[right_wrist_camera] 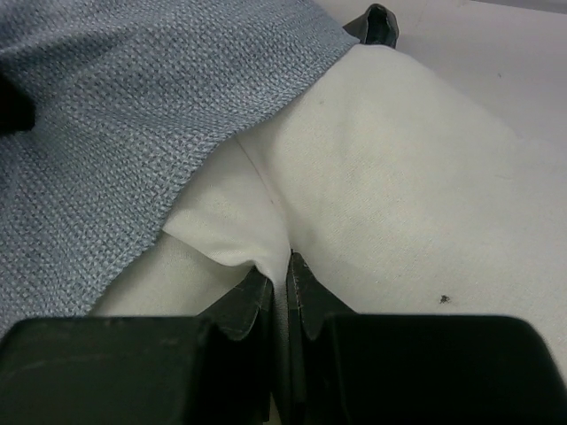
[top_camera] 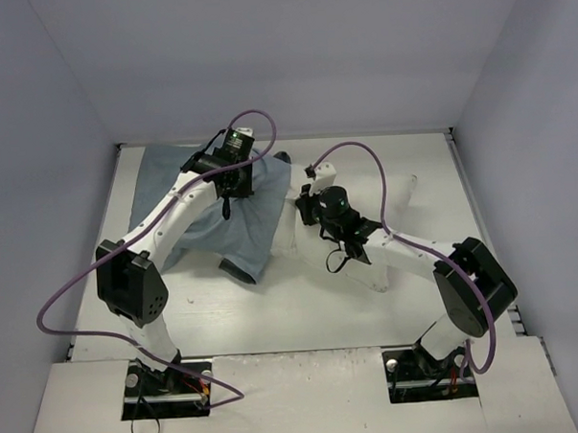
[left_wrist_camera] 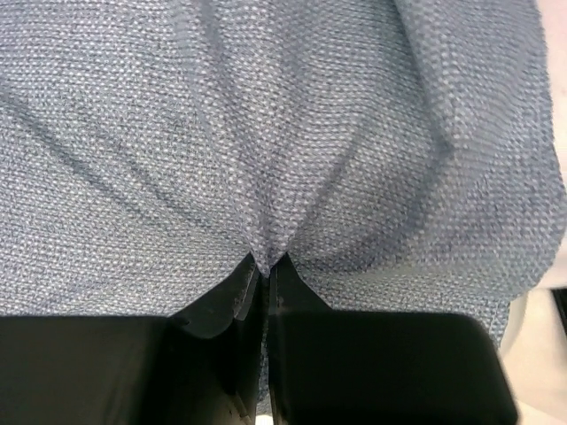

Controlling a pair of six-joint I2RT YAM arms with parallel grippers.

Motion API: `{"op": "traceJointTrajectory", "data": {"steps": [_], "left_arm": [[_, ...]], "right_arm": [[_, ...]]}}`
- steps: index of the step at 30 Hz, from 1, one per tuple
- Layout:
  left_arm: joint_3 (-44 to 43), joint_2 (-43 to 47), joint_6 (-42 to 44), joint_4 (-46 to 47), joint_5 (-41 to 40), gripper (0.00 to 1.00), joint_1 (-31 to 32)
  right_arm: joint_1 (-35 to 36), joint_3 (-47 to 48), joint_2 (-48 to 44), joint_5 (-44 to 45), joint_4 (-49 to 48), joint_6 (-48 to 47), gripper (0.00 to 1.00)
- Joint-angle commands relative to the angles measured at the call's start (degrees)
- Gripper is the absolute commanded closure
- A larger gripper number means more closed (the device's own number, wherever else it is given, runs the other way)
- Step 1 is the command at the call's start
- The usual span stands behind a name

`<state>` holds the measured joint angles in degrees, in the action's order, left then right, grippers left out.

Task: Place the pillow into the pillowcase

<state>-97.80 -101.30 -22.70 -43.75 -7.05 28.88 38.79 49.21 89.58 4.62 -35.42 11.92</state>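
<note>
1. While both tools are biting cloth, we're mid-stuffing: left tool clamped on a pinch of pillowcase, blue-grey side up, creases fanning from the tips.
2. Right tool clamped on pillow fabric, right at the pillowcase edge; pillow lies mid-surface, its left end covered by the pillowcase.
3. Best move imo: lift L pinch to open the mouth, push R in low & slow, w/o tugging cloth free.

we see the pale blue-grey pillowcase lying rumpled at the left, its edge draped over the white pillow beside it, dark corners peeking out.
</note>
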Motion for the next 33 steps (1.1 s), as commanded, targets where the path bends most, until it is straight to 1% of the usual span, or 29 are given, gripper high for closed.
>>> {"op": "traceJointTrajectory", "data": {"steps": [1,3,4,6,7,9,10,13,16,18,20,21,22,23,24,25,26,27,28,29,32,33], "left_arm": [[-3.1,3.8,0.8,1.5,4.9,1.00,2.0],[-3.8,3.9,-0.6,1.8,7.0,1.00,4.7],[-4.1,3.9,-1.1,2.9,11.4,1.00,6.0],[-3.6,4.1,-3.5,5.2,16.8,1.00,8.5],[-3.1,4.3,-5.0,8.3,22.6,1.00,10.3],[-0.3,5.9,-6.6,11.5,25.8,1.00,11.0],[1.0,6.8,-7.1,14.8,26.6,1.00,11.0],[4.7,9.0,-6.0,16.1,24.0,1.00,10.5],[7.2,9.8,-6.4,16.1,23.8,1.00,7.7],[7.5,9.9,-7.4,16.1,24.4,1.00,6.1],[6.7,10.0,-5.9,16.0,24.5,1.00,6.2],[6.2,10.3,-5.3,15.5,22.1,1.00,6.1],[4.9,10.6,-4.8,13.0,19.5,1.00,5.9],[4.1,10.9,-3.9,11.8,16.7,0.97,5.6],[3.3,11.3,-3.7,10.6,14.1,0.83,4.4],[2.6,11.5,-3.1,8.7,8.9,0.65,3.9],[1.1,11.5,-1.7,8.0,6.8,0.39,3.5],[0.3,11.0,-1.0,7.2,4.3,0.31,3.0],[-0.4,10.7,0.7,6.5,1.9,0.26,2.2],[-1.8,10.2,1.5,6.3,1.0,0.23,2.0],[-4.1,6.8,3.7,5.3,-1.1,0.23,0.8],[-6.0,4.4,3.8,4.4,-0.9,0.23,0.4]], "right_arm": [[0.1,2.1,0.9,-3.0,-0.1,-0.1,1.00],[-0.2,2.7,1.4,-4.1,-0.1,-0.1,1.00],[-0.3,3.0,1.6,-4.1,-0.1,-0.1,1.00],[-0.5,3.4,2.4,-6.2,-0.2,0.3,1.00],[-0.6,3.7,2.6,-6.3,-0.2,0.3,1.00],[-0.8,3.9,3.1,-6.4,-0.2,0.5,1.00],[-0.8,3.8,3.2,-6.4,-0.2,0.5,1.00],[-1.2,3.4,3.4,-6.5,-0.2,0.8,1.00],[-1.3,3.3,3.6,-6.7,-0.3,1.2,1.00],[-1.3,3.3,3.4,-6.7,-0.4,1.3,1.00],[-1.5,3.2,2.9,-6.7,-0.3,0.8,1.00],[-1.7,3.1,2.6,-6.8,-0.3,0.5,1.00],[-1.8,3.2,2.3,-6.8,-0.2,-0.2,1.00],[-2.3,3.2,1.1,-7.0,0.0,-0.6,1.00],[-2.6,3.1,0.5,-7.3,0.4,-0.8,1.00],[-2.9,3.1,-0.2,-7.5,0.7,-1.0,1.00],[-3.7,3.2,-1.1,-8.0,1.1,-1.5,1.00],[-4.0,3.2,-1.4,-8.5,1.5,-1.6,1.00],[-4.4,3.3,-1.7,-8.9,1.7,-1.7,1.00],[-4.7,3.3,-1.9,-9.8,1.8,-2.1,1.00],[-4.9,3.8,-1.9,-10.4,2.3,-2.3,1.00],[-4.9,3.9,-1.7,-11.0,2.5,-2.3,1.00]]}}
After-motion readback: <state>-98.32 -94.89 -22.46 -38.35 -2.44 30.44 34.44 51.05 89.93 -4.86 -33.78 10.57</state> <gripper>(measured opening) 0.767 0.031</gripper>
